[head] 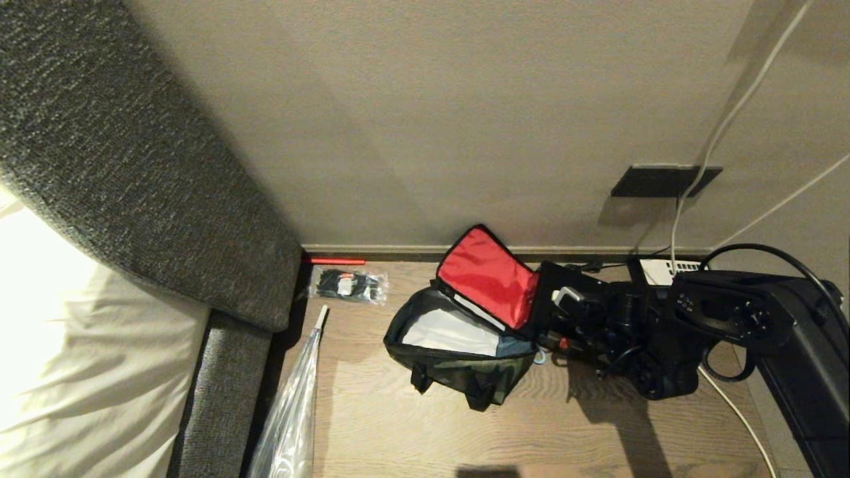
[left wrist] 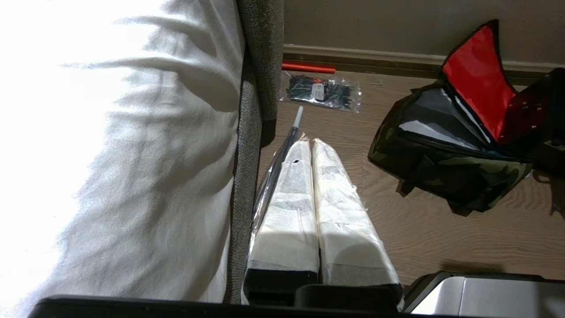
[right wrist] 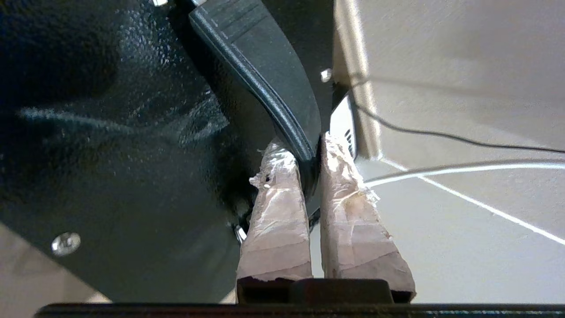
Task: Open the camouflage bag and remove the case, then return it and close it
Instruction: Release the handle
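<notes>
Right gripper (right wrist: 311, 163) — taped fingers (right wrist: 276, 207) clamped on the handle of the black speckled case (right wrist: 110, 132), held just right of the open camouflage bag (head: 465, 362) on the wood floor (head: 531, 431), red-lined lid up — left gripper (left wrist: 311, 150) closed empty beside the bed.

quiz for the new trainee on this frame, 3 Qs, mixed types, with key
1. True or false: the lid of the camouflage bag is shut.
2. What is the right gripper clamped on? A) the case B) a cup C) a towel
3. Fill in: the fingers of the left gripper, parked near the bed, are pressed ____ with nothing between them.

Key: 1 false, the red-lined lid stands up. 2 A. 3 together.
</notes>
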Controlling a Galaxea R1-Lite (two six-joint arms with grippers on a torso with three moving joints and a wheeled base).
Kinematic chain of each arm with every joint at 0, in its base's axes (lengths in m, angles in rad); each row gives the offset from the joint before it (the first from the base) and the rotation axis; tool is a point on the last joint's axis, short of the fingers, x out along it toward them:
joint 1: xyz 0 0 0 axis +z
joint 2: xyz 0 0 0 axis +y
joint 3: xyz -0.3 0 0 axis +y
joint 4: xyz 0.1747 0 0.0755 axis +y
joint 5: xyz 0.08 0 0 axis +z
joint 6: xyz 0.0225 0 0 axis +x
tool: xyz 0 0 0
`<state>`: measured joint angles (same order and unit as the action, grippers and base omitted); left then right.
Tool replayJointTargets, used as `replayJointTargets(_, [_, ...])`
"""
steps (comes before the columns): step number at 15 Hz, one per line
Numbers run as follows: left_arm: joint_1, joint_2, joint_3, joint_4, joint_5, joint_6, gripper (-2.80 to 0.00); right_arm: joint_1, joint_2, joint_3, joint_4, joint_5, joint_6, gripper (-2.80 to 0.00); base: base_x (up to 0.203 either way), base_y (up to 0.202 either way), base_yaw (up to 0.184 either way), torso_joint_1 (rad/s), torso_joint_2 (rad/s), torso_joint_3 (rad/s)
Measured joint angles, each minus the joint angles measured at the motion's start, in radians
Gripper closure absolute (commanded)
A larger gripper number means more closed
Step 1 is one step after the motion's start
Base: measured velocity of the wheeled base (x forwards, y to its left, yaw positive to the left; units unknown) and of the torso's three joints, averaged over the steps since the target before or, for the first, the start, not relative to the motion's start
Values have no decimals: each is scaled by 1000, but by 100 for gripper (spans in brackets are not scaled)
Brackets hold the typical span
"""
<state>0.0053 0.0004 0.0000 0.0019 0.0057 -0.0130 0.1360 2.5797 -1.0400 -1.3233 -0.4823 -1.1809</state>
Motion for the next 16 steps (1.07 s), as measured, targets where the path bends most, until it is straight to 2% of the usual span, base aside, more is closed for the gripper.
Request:
replayJointTargets(9, [0,0,0,0,0,0,0,-14,-224,189,36,2,2,0,0,0,0,0,0,0])
replayJointTargets(16, [0,0,0,0,0,0,0,-142,-325,288,144,2,2,0,0,0,0,0,0,0])
